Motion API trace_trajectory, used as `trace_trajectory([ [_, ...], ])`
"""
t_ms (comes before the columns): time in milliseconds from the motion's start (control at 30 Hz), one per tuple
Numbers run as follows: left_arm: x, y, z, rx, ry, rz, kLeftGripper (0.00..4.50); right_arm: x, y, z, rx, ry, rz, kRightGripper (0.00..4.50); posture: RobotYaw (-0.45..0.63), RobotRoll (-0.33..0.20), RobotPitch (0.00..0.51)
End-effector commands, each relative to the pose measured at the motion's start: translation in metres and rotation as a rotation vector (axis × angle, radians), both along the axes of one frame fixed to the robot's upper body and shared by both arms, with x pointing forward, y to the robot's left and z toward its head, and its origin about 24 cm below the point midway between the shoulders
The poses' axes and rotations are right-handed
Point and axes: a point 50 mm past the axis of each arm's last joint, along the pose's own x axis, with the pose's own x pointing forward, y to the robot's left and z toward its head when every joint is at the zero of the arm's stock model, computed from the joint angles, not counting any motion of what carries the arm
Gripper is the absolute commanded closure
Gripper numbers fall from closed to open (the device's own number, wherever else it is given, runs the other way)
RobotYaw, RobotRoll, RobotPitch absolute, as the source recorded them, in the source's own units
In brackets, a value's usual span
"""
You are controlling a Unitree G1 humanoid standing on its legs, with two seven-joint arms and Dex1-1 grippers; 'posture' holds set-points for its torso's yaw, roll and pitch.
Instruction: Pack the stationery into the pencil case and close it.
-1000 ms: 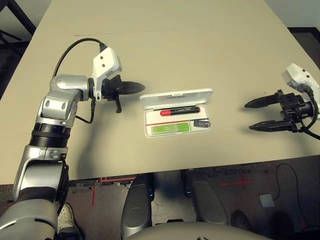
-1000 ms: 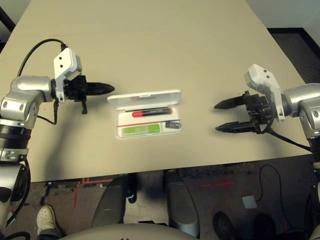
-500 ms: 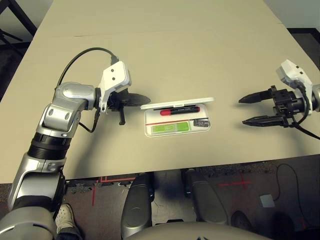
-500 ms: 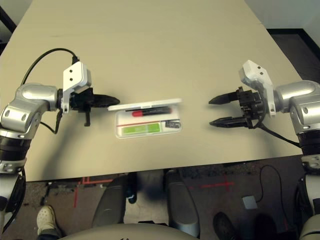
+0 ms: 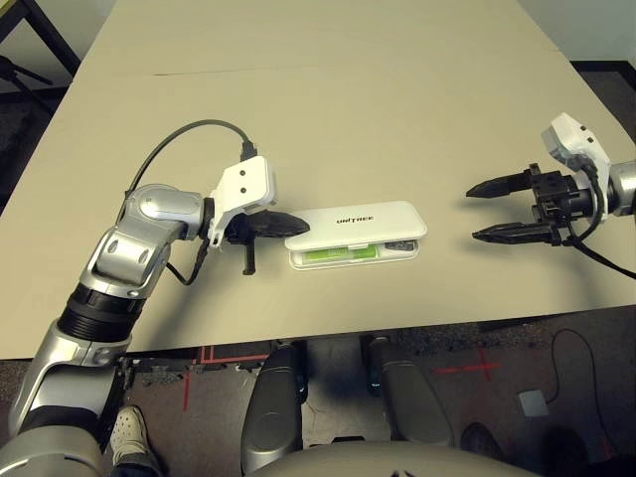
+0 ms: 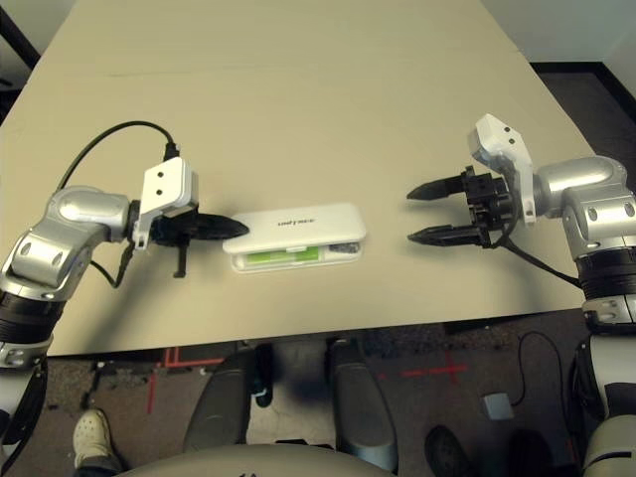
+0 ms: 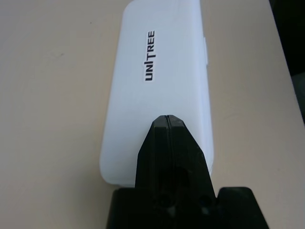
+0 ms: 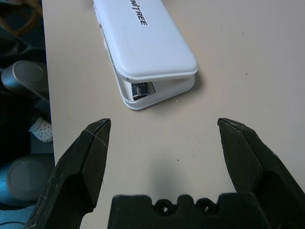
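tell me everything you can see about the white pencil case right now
The pencil case is a flat white box of glossy plastic with rounded corners and a dark UNITREE logo on its hinged lid. It lies lengthwise on the tan table between the two arms. The lid is lowered but not shut: a gap along the front shows a light-green bar and a small dark metal piece inside. The shut left claw rests at the lid's left end.

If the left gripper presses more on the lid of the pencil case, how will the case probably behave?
The pencil case looks like stiff smooth plastic, so it may slide on the table instead of closing. Its lid stands slightly ajar, so it probably needs downward pressure. The shut left gripper touches one end, so it could pivot.
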Motion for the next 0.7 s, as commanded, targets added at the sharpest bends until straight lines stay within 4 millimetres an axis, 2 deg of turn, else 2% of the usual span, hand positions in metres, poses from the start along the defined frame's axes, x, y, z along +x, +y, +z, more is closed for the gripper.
trace_trajectory([
  [33, -0.004, -0.008, -0.014, 0.038, 0.013, -0.045, 4.48, 0.0, -0.003, 0.002, -0.007, -0.005, -0.002, 0.0, -0.05, 0.0, 0.169],
  [167, -0.003, -0.017, -0.02, 0.053, 0.011, -0.069, 4.48, 0.0, -0.005, 0.002, -0.006, -0.008, -0.009, 0.0, -0.05, 0.0, 0.168],
  [400, 0.01, -0.032, -0.036, 0.109, -0.005, -0.053, 4.48, -0.001, -0.006, 0.001, -0.001, -0.009, -0.012, 0.0, -0.06, 0.0, 0.169],
  [500, 0.017, -0.031, -0.049, 0.193, -0.01, -0.008, 4.48, -0.001, -0.006, 0.001, 0.002, -0.009, -0.014, 0.0, -0.07, 0.0, 0.169],
  [567, 0.017, -0.026, -0.06, 0.278, -0.017, -0.041, 4.48, -0.001, -0.006, 0.001, 0.004, -0.009, -0.014, 0.0, -0.07, 0.0, 0.169],
  [700, 0.018, -0.023, -0.064, 0.294, -0.005, -0.032, 4.48, -0.001, -0.007, 0.002, 0.004, -0.015, -0.018, 0.0, -0.07, 0.0, 0.164],
])
